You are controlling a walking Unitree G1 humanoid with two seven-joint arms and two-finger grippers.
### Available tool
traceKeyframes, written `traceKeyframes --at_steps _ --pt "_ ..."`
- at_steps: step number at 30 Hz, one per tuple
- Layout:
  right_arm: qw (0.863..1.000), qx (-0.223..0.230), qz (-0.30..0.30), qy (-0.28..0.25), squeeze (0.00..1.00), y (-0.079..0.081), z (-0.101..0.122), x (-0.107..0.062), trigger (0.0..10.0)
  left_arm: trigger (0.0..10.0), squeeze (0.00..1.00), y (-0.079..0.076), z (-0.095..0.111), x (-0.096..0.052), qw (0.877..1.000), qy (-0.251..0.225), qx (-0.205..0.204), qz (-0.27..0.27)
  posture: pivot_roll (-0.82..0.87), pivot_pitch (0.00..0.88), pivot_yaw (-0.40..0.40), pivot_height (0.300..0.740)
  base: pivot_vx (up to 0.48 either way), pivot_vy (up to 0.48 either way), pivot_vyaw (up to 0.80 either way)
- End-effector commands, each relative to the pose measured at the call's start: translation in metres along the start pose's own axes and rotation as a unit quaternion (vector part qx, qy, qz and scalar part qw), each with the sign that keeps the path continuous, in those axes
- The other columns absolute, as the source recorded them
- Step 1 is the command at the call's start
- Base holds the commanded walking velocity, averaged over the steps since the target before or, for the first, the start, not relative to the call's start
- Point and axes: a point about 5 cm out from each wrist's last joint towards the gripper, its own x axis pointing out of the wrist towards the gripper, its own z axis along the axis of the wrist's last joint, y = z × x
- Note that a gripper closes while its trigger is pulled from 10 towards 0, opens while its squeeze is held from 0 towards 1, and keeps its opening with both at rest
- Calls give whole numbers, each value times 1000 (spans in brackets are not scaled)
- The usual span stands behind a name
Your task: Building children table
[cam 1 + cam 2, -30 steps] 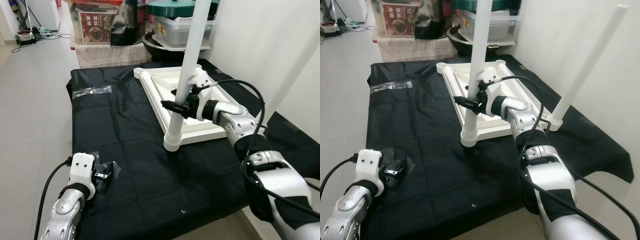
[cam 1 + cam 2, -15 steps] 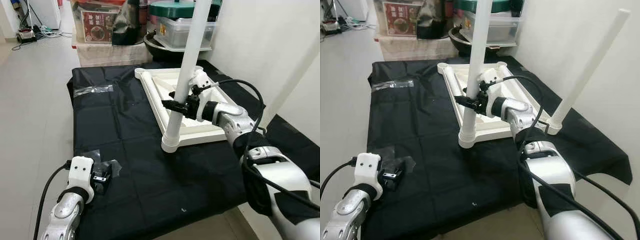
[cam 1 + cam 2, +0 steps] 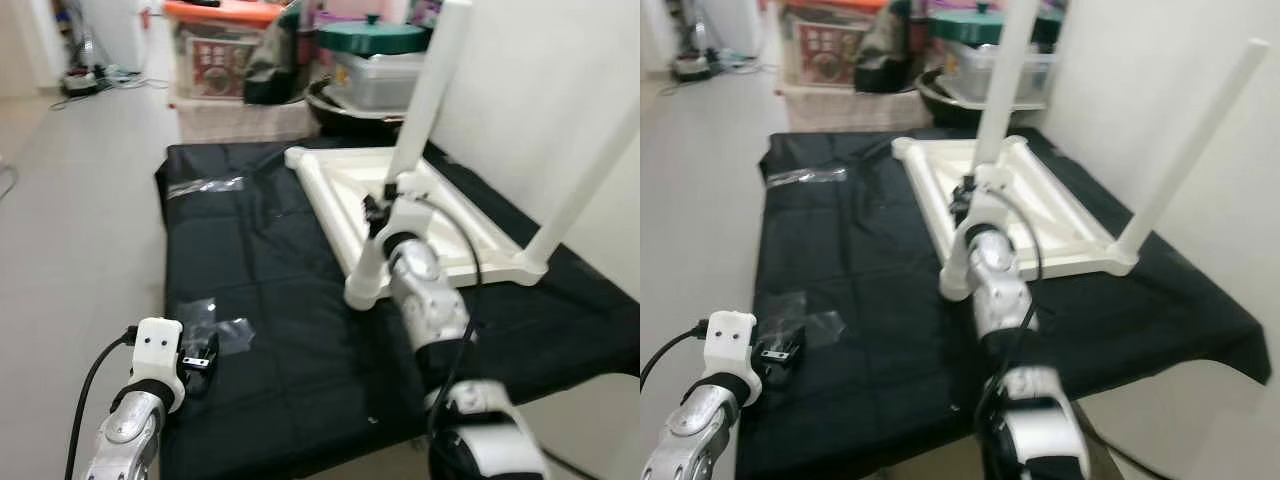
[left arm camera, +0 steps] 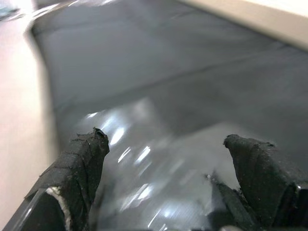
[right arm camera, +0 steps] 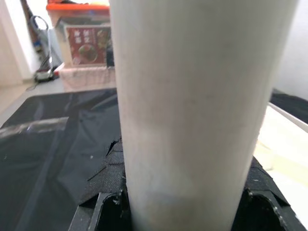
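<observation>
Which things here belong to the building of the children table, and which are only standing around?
Belong to the job:
- white tabletop, upside down on the black cloth
- near leg, held by the right gripper
- near-right-corner leg

Only around:
- green-lidded container
- orange-lidded box
- clear plastic wrap

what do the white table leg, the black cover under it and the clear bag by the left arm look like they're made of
Table leg: looks like smooth matte white plastic, possibly painted tube; even colour, no grain, faint scuffs in the right wrist view.
Black cover: thin fabric or plastic sheet; it creases, drapes over the edge and shines faintly.
Clear bag: thin transparent plastic film, crinkled with bright glints, lying before the left end effector.
</observation>
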Motion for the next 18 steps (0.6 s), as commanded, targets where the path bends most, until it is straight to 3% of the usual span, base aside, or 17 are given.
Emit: traceKeyframes --at_steps 1,2,4,6,7,8,9,11,12,13,15,16,17,18 --pt "996 12 59 72 0 18 -20 -5 10000 10000 0 -1 -3 0 1000 10 2 -8 52 0 -89 740 0 0 0" --pt "996 12 59 72 0 18 -20 -5 10000 10000 0 -1 -3 0 1000 10 2 -8 52 0 -89 740 0 0 0" --pt "994 2 105 40 0 29 3 -4 10000 10000 0 -3 -4 1 1000 11 1 -12 44 0 -87 740 0 0 0" --pt "994 2 105 40 0 29 3 -4 10000 10000 0 -3 -4 1 1000 11 1 -12 44 0 -87 740 0 0 0" --pt "994 9 104 17 216 26 12 -2 10000 10000 0 -5 -4 1 1000 11 0 -13 42 0 -88 740 0 0 0" --pt "994 9 104 17 216 26 12 -2 10000 10000 0 -5 -4 1 1000 11 0 -13 42 0 -88 740 0 0 0" --pt "994 23 102 0 1000 21 21 2 10000 10000 0 -6 -5 0 1000 12 0 -13 46 0 -91 740 0 0 0" --pt "993 31 109 -15 1000 19 29 2 10000 10000 0 -7 -5 0 1000 12 -1 -14 53 0 -95 740 0 0 0" --pt "990 36 129 -35 451 18 38 3 10000 10000 0 -8 -6 0 1000 13 -3 -13 53 0 -94 740 0 0 0" --pt "983 35 173 -55 0 18 46 3 10000 10000 0 -7 -6 -1 1000 13 -3 -13 52 0 -94 740 0 0 0" --pt "977 33 202 -66 0 19 51 0 10000 10000 0 -7 -7 -2 1000 14 -3 -13 52 0 -94 740 0 0 0" --pt "964 26 251 -77 0 20 50 -3 10000 10000 0 -7 -7 -2 1000 15 -3 -13 43 0 -90 740 0 0 0" --pt "964 26 251 -77 0 20 50 -3 10000 10000 0 -7 -7 -2 1000 15 -3 -13 43 0 -90 740 0 0 0" --pt "956 20 283 -80 0 20 48 -5 10000 10000 0 -7 -8 -2 1000 16 -3 -14 43 0 -90 740 0 0 0"
